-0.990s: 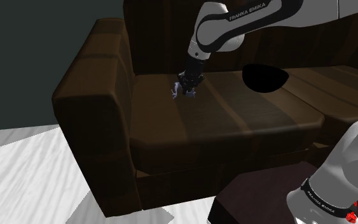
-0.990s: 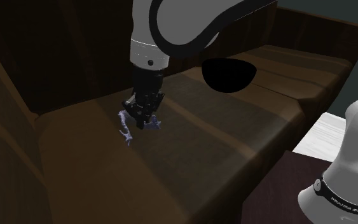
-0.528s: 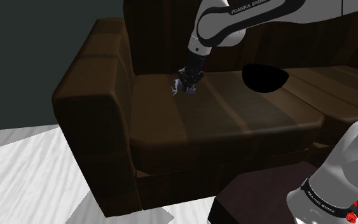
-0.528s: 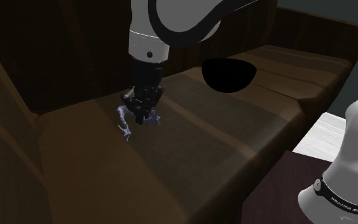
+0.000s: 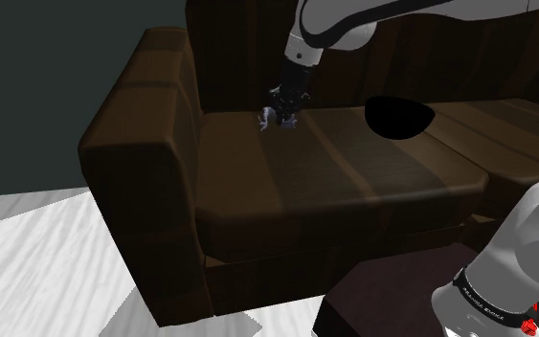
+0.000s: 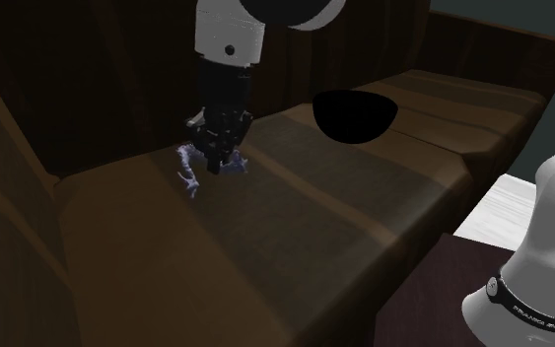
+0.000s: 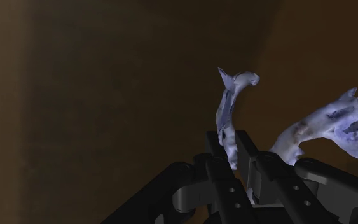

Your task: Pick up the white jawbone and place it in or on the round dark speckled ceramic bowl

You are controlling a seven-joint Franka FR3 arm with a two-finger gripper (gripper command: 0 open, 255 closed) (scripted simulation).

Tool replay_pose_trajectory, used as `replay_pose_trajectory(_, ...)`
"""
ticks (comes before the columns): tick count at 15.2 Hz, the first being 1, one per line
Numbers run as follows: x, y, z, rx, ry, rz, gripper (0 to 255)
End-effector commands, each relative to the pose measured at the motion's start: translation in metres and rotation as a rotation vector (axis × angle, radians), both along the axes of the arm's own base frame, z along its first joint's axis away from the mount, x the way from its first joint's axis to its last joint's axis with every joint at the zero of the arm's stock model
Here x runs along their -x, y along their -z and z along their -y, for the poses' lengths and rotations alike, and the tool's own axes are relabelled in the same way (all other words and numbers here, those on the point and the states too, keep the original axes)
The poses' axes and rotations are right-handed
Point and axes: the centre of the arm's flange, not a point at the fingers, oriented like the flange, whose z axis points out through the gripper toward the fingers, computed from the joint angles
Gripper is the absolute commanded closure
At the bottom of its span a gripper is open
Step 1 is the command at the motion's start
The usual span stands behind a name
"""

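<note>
**Jawbone (image 7: pixel 230 109) clamped in the gripper (image 7: pixel 233 144) over the sofa (image 5: pixel 353 174)**

The pale jawbone is pinched at one branch by the closed black gripper, and its other branch curves out beside it. It hangs over the brown seat, near the backrest. The dark bowl (image 5: pixel 398 117) rests on the seat, well apart, toward the shoulder view's right.

Pale bluish-white jawbone (image 7: pixel 229 105) (image 5: pixel 268 117) (image 6: pixel 187 168), two curved branches, clamped in the gripper (image 7: pixel 231 140); hangs just above the sofa seat (image 5: pixel 353 182), near its backrest. Round bowl (image 5: pixel 399 117) (image 6: pixel 354 115), rendered flat black, sits upright on that seat, well apart.
</note>
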Motion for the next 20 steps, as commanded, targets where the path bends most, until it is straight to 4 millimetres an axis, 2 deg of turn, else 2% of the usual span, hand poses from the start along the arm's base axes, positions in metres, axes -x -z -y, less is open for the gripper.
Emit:
replay_pose_trajectory(1,0.0,-0.011,-0.001,0.0,0.0,0.0,255)
replay_pose_trajectory(20,0.0,-0.111,-0.001,0.0,0.0,0.0,255)
